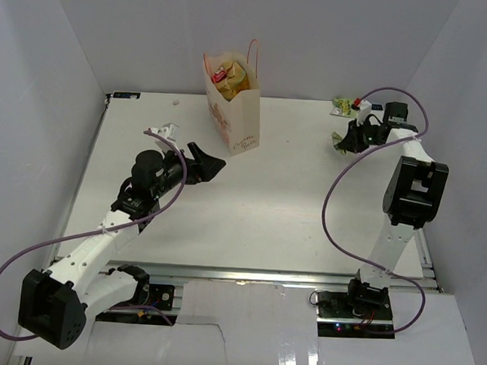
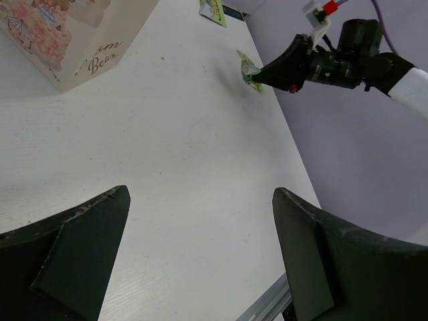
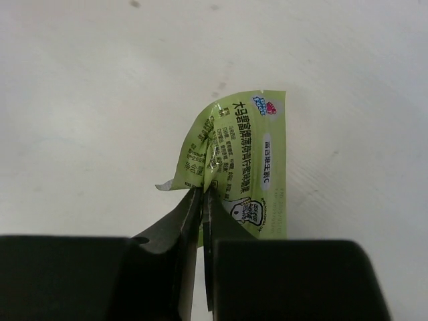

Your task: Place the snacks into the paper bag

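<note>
Pinching one of two green packets [image 3: 251,174]

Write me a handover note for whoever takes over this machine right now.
Left arm: jaws wide open, empty, near the cream paper shopping bag.
Right arm: jaws shut on a light green crinkly snack packet, far right of the white table.
Done: tan-yellow chip bag already in the paper bag.
Left: bag the held packet, then the second small packet lying beyond it.
</note>
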